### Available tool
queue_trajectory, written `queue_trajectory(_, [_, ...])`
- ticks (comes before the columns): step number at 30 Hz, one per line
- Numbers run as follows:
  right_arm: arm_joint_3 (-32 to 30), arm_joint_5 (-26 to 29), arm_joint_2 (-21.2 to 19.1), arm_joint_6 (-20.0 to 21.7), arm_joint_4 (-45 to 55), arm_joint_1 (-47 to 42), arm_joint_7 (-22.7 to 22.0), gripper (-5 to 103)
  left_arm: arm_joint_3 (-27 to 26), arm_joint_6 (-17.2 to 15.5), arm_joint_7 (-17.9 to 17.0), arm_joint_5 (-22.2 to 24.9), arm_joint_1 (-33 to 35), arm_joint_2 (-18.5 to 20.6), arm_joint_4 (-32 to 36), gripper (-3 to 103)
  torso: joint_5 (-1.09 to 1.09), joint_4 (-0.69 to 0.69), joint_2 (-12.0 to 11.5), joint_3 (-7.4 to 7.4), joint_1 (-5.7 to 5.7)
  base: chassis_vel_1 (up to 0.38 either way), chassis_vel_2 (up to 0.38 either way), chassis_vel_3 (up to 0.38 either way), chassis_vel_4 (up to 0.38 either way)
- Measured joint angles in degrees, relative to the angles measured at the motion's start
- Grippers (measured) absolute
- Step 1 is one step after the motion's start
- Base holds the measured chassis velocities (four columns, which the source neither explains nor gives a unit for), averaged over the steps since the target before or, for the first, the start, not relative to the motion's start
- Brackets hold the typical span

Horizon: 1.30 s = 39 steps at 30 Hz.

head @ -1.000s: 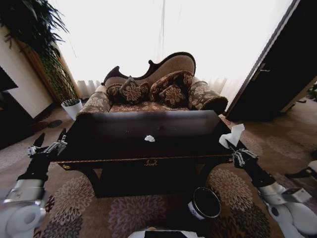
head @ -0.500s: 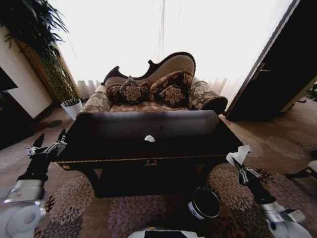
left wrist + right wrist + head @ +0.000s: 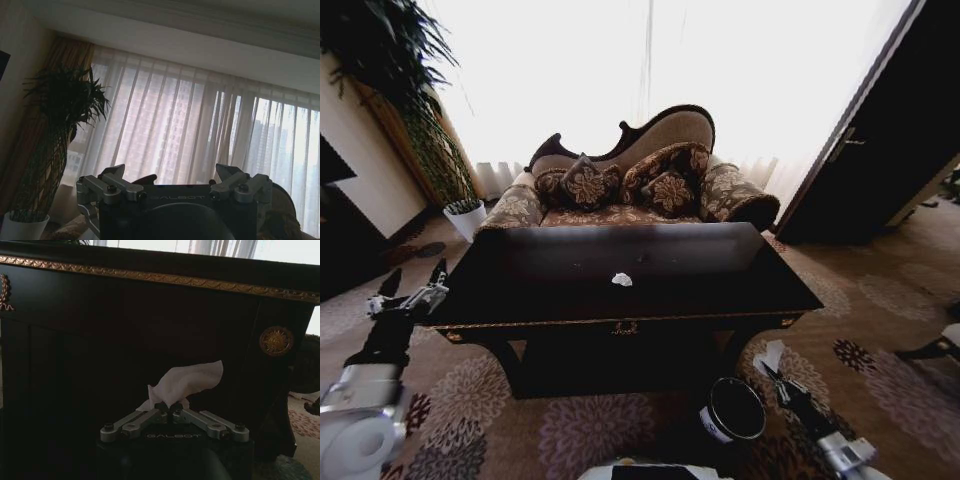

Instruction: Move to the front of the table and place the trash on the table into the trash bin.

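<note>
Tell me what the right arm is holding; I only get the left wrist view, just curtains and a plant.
Observer: The right gripper has its jaws shut on a white tissue.
Operator: Where is it relative to the bin?
Observer: Low in front of the table, close to the right side of the trash bin; I cannot tell if it is over the opening.
Operator: Anything left on top?
Observer: One white paper wad lies near the middle of the table top.
</note>
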<state>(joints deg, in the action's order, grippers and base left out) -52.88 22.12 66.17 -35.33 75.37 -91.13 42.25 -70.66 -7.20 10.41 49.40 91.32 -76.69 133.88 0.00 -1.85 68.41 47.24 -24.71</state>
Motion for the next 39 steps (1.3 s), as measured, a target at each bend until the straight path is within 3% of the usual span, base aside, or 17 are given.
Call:
queue_trajectory(3, [1.79, -8.74, -0.93, -0.07, -4.64, 1.65, -3.21, 0, 0.0, 0.0, -0.01, -0.02, 0.09, -0.12, 0.0, 100, 0.0, 0.0, 0.0, 0.01, 0.0, 0.0, 0.0, 0.0, 0.0])
queue_trajectory(8, [4.09, -15.23, -1.85, 0.07, -7.95, 3.36, -5.91, 0, 0.01, 0.0, -0.02, -0.19, 0.28, -0.2, -0.01, 100, 0.0, -0.01, 0.0, 0.0, 0.0, 0.0, 0.0, 0.0, 0.0])
queue_trajectory(12, [5.69, -16.94, -2.07, 0.73, -9.64, 4.77, -7.37, 0, 0.04, -0.01, -0.02, -0.43, 0.42, -0.22, -0.04, 100, 0.0, 0.0, 0.0, 0.0, 0.0, 0.0, 0.0, 0.0, 0.0])
queue_trajectory(14, [7.49, -19.37, -2.27, 1.93, -12.54, 6.64, -10.37, 0, 0.32, -0.03, -0.02, -0.98, 0.71, -0.44, -0.04, 100, -0.01, 0.0, 0.0, 0.0, 0.0, 0.0, 0.0, 0.0, 0.0])
queue_trajectory(25, [16.42, -20.35, -3.67, 8.23, -24.86, 13.39, -19.66, 0, 0.19, -0.03, 0.03, -1.87, 1.81, -0.57, 0.36, 100, 0.0, 0.0, 0.0, 0.01, 0.0, 0.0, 0.0, 0.0, 0.0])
queue_trajectory(39, [21.13, -23.28, -2.38, 11.73, -34.02, 21.31, -24.24, 0, -1.01, -0.02, 0.09, -2.11, 3.13, -0.79, 0.79, 100, 0.0, -0.01, 0.0, 0.01, 0.0, 0.0, 0.0, 0.0, 0.0])
